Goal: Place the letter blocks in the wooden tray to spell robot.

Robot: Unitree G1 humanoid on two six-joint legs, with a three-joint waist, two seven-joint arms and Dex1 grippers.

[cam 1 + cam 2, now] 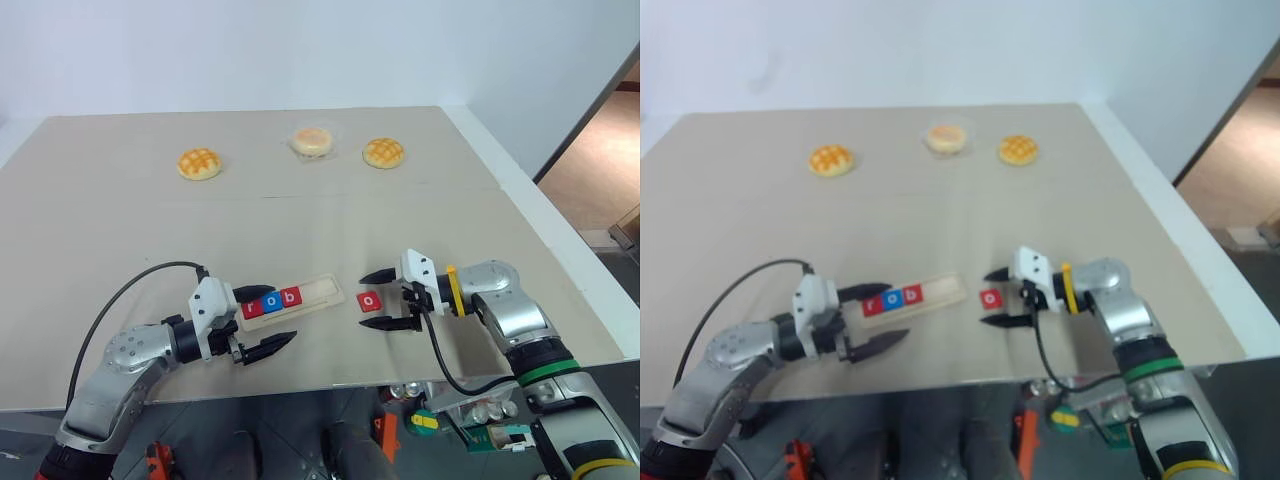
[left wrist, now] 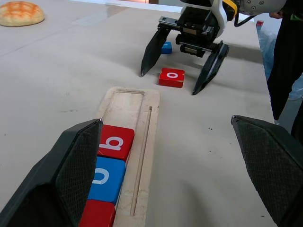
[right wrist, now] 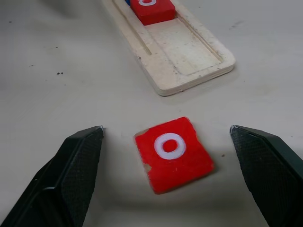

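On the matte beige worktop (image 1: 300, 210), a long pale wooden tray (image 1: 318, 291) with a shallow groove holds flat square letter blocks (image 1: 271, 300) red r, blue o, red b. Its 3 o'clock end is bare. At 3 o'clock, a red o block (image 1: 370, 300) lies between the wide-open right end effector (image 1: 385, 300) fingers, untouched. The left end effector (image 1: 265, 320) straddles the tray's 9 o'clock end, spread wide, holding nothing.

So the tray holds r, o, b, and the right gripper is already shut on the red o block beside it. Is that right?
Not quite. The right gripper is open: in the right wrist view its fingers stand apart on either side of the red o block, which lies flat on the table. The tray does hold r, o, b.
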